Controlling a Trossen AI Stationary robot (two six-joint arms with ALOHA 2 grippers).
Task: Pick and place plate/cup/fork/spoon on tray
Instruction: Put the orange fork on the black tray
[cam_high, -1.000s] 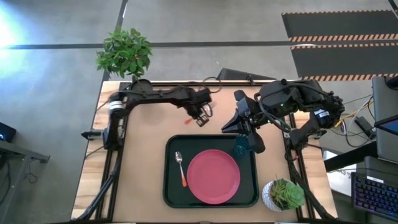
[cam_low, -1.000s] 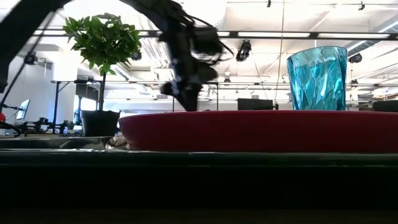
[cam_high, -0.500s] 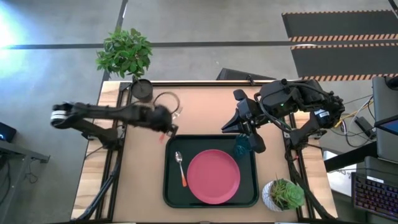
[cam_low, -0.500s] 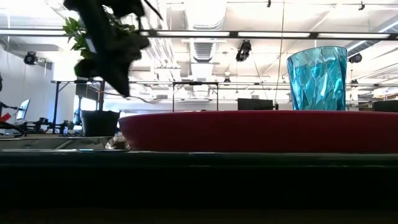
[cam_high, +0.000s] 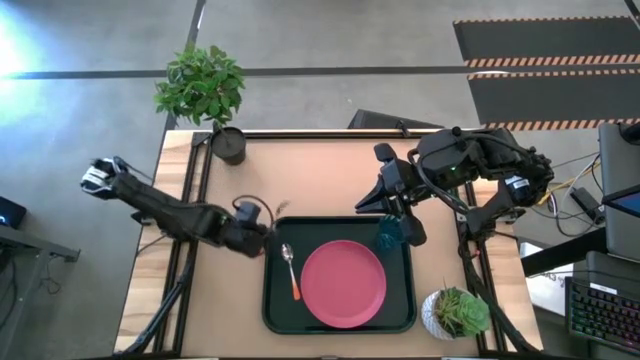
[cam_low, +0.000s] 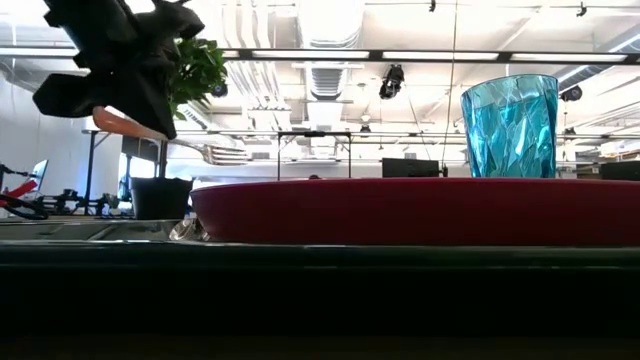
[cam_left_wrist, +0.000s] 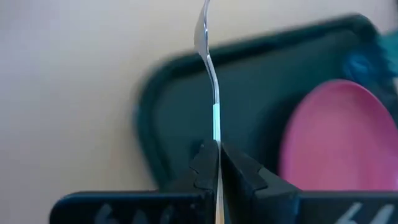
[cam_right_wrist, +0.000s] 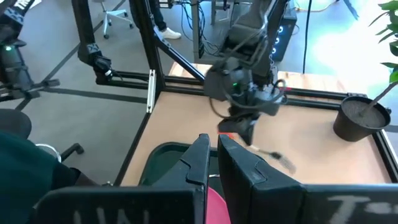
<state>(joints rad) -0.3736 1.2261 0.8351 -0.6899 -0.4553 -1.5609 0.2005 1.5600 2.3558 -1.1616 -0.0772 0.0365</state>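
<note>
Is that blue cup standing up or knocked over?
Upright: the cup stands mouth-up in the low view, on the tray beside the plate.

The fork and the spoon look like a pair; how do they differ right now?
The spoon lies flat on the tray, beside the plate; the fork is up in the air, pinched in the left gripper by the tray's corner. The spoon ends in a rounded bowl, whereas the fork's end is slimmer, its tines blurred. Both are small metal utensils with orange handles.

The left arm stretches low and nearly straight, its left gripper (cam_high: 262, 226) pinched closed, while the right arm stays folded, right gripper (cam_high: 400, 222) closed.
</note>
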